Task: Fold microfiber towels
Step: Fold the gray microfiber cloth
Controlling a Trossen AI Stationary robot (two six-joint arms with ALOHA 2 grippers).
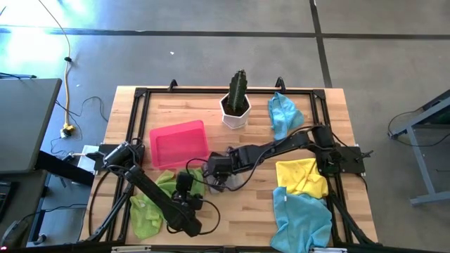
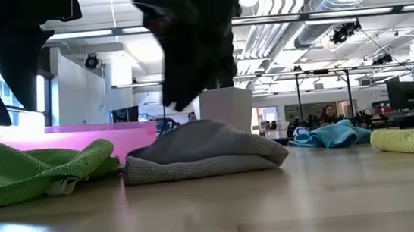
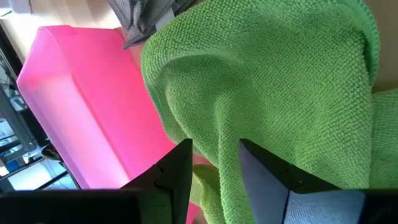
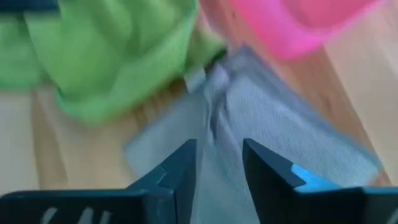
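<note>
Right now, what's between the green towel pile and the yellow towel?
In the low view, the folded grey towel lies between the green towel pile and the yellow towel, with bare wooden table either side of it.

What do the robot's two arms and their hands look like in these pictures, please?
Both arms are dark, near-black jointed links with black cables trailing along them. The left hand and the right hand each end in two flat, angular dark fingers. A light blue patch shows at the base of a finger on each.
</note>
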